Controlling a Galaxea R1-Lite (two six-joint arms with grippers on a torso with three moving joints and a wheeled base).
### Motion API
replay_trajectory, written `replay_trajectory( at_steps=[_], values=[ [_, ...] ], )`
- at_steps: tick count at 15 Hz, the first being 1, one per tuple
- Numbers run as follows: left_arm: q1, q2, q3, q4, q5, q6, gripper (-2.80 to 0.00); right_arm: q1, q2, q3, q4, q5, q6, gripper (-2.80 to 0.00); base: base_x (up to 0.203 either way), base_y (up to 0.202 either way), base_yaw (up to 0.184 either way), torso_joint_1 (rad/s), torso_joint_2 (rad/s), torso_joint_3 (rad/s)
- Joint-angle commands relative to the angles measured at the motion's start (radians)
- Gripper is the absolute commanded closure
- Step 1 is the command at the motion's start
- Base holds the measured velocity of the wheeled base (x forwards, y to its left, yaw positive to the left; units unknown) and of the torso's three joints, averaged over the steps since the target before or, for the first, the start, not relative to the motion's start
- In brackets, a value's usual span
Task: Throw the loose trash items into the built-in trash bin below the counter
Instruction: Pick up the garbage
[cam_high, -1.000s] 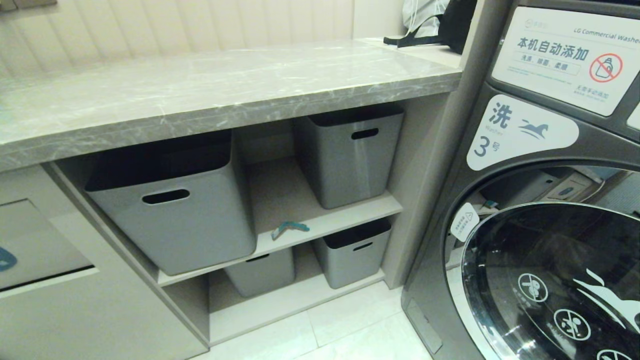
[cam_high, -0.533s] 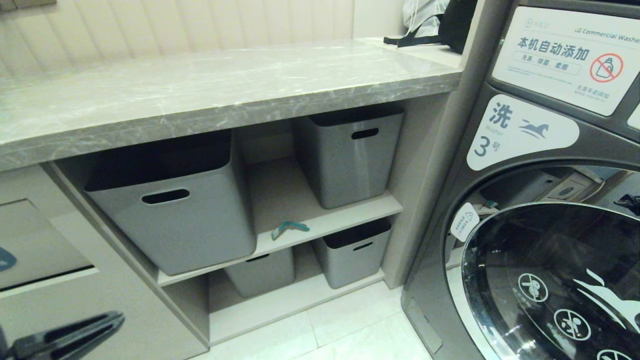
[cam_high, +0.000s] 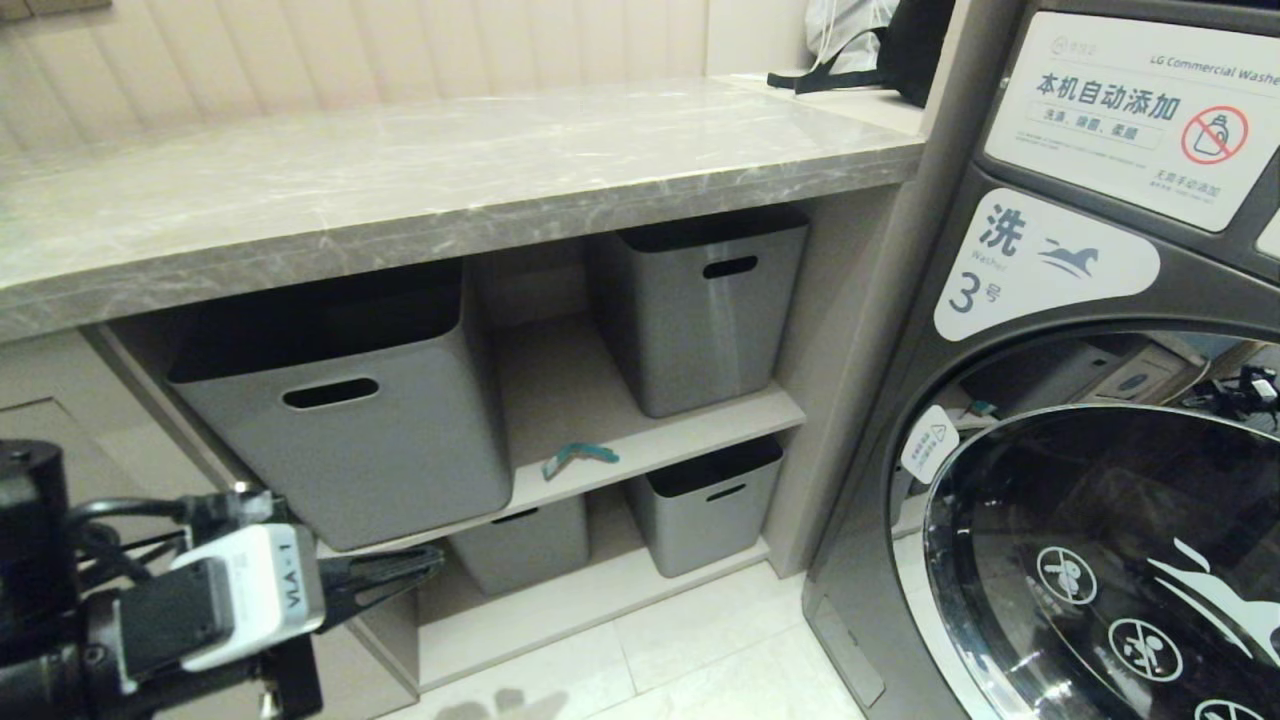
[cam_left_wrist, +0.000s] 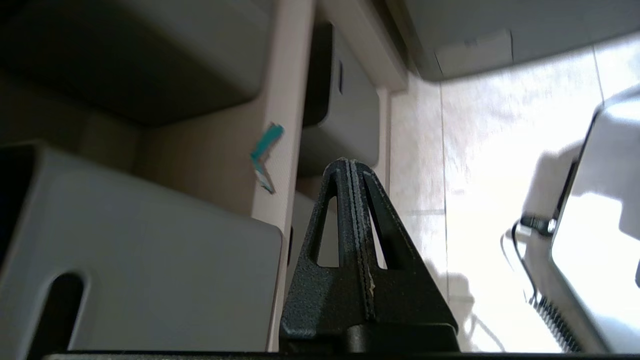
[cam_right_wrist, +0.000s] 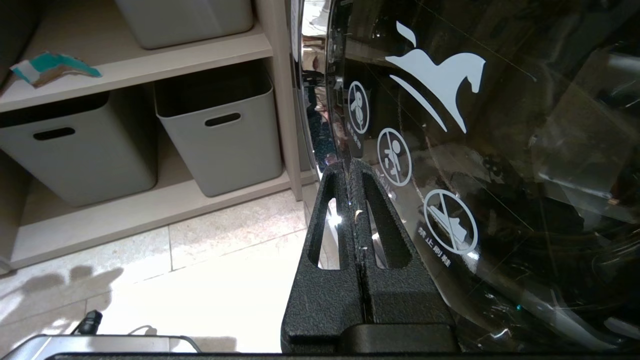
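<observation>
One of the loose trash items, a bent teal strip (cam_high: 580, 457), lies near the front edge of the middle shelf between the grey tubs. It also shows in the left wrist view (cam_left_wrist: 265, 150) and in the right wrist view (cam_right_wrist: 50, 67). My left gripper (cam_high: 438, 560) is shut and empty, low at the left, pointing right below the big tub; its tips (cam_left_wrist: 350, 162) sit short of the strip. The built-in trash bin flap (cam_high: 60, 425) is at the far left, mostly hidden behind my left arm. My right gripper (cam_right_wrist: 352, 162) is shut and empty, parked beside the washer door.
Grey tubs (cam_high: 350, 420) (cam_high: 700, 310) stand on the middle shelf and two more (cam_high: 705, 505) below. A marble counter (cam_high: 450, 170) overhangs them. The washing machine (cam_high: 1080, 450) fills the right. A dark bag (cam_high: 880, 45) lies at the counter's back. Tiled floor (cam_high: 700, 650) is below.
My left arm has come into the head view from the bottom left and swung right toward the shelves, now covering the bin flap's blue sticker. The strip and the right arm have not moved.
</observation>
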Motion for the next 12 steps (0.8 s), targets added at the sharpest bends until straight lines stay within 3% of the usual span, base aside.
replay_trajectory(
  at_steps=[1, 4, 8, 12],
  values=[
    [-0.013, 0.116, -0.018, 0.001, 0.009, 0.029, 0.00, 0.000, 0.000, 0.000, 0.001, 0.000, 0.000, 0.00, 0.000, 0.000, 0.000, 0.000, 0.00, 0.000],
    [-0.047, 0.265, -0.097, 0.003, 0.110, 0.057, 0.00, 0.000, 0.000, 0.000, 0.001, 0.000, 0.000, 0.00, 0.000, 0.000, 0.000, 0.000, 0.00, 0.000],
    [-0.159, 0.448, -0.251, -0.001, 0.398, 0.060, 0.00, 0.000, 0.000, 0.000, -0.001, 0.000, 0.000, 0.00, 0.000, 0.000, 0.000, 0.000, 0.00, 0.000],
    [-0.210, 0.569, -0.376, -0.005, 0.518, 0.060, 0.00, 0.000, 0.000, 0.000, 0.001, 0.000, 0.000, 0.00, 0.000, 0.000, 0.000, 0.000, 0.00, 0.000]
  ],
)
